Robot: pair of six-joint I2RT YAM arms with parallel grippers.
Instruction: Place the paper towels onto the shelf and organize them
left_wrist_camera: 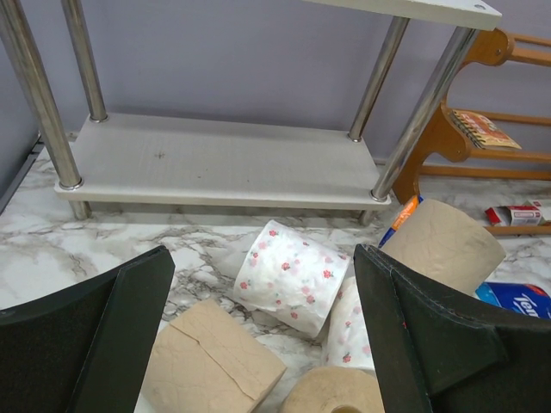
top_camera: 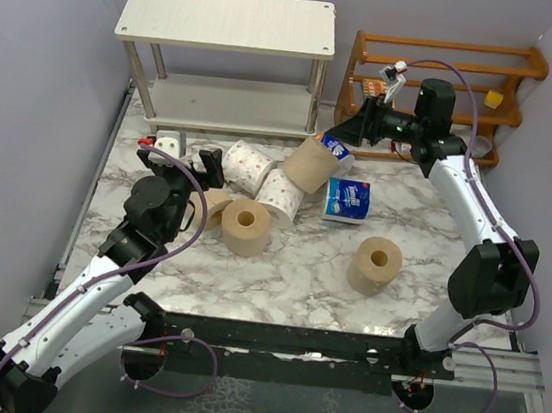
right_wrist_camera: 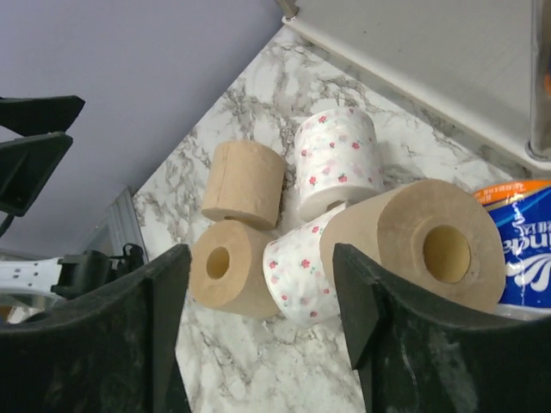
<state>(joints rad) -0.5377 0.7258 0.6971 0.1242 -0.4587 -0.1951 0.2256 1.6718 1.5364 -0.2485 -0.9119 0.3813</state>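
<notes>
Well short of the shelf (top_camera: 228, 21), a lone tan roll (top_camera: 375, 264); closer to it, the paper towels (top_camera: 280, 192) heaped on the worktop (top_camera: 296, 290), none shelved yet. Left pincer (top_camera: 189, 156) spread wide, facing the heap for a likely pick. By the shelf's right legs, right pincer (right_wrist_camera: 263, 258) parted and empty beside a blue-wrapped roll (top_camera: 336, 147), both boards bare

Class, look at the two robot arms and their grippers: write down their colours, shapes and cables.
The left arm and right arm have white rounded links joined by black joints, with a thin purple cable looping along each. The left gripper and right gripper each end in two broad, matte black fingers.
</notes>
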